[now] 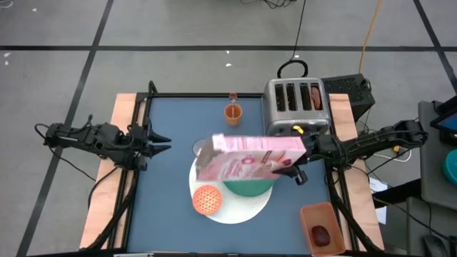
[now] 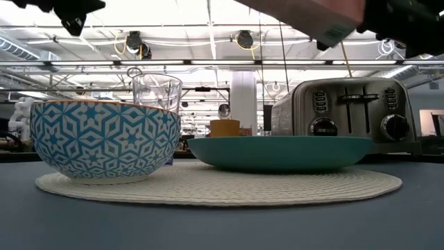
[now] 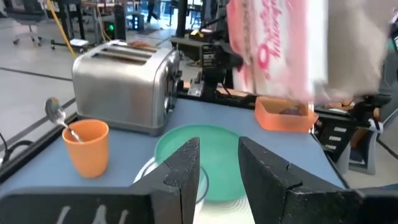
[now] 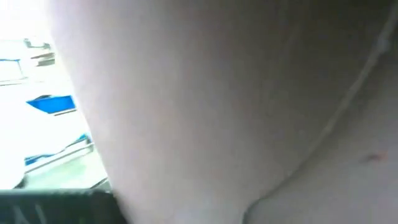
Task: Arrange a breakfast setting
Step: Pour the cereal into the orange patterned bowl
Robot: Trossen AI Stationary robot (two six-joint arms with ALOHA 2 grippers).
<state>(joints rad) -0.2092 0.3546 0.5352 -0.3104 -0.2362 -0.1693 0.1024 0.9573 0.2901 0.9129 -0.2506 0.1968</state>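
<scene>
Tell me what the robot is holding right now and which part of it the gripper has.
The right gripper holds the pink cereal box by its end nearest the toaster, above the green plate. The left gripper holds nothing.

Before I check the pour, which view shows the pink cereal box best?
The high view: the pink cardboard cereal box shows whole, tilted in the right gripper. The left wrist view blurs it, the low view catches one corner, the right wrist view is blocked.

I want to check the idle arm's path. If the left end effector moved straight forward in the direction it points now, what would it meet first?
Probably the pink cereal box, which the right end effector holds above the round white mat. The left end effector points across the table toward it. If it passes lower, the milk glass may come first; height is unclear.
</scene>
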